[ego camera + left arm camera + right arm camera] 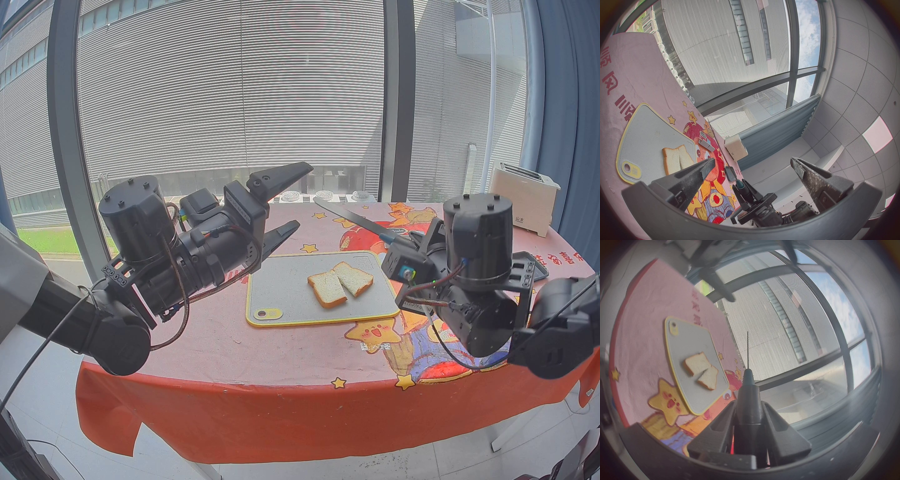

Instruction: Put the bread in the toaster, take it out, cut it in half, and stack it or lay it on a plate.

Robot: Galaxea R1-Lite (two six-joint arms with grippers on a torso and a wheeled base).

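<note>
Two halves of a cut bread slice [339, 283] [675, 158] [701, 370] lie side by side on the grey cutting board [281, 294] [643, 134] [687, 343], one leaning on the other. My right gripper [409, 247] [749, 408] is shut on the knife [356, 220] [747, 349], held above the table to the right of the board, blade pointing back-left. My left gripper [284, 203] [753, 170] hangs open and empty in the air left of the board. A white toaster [524, 195] [736, 147] stands at the table's back right corner.
The table wears an orange-pink printed cloth [262, 356]. White units with round tops stand in a row outside, beyond the window. The window stands close behind the table.
</note>
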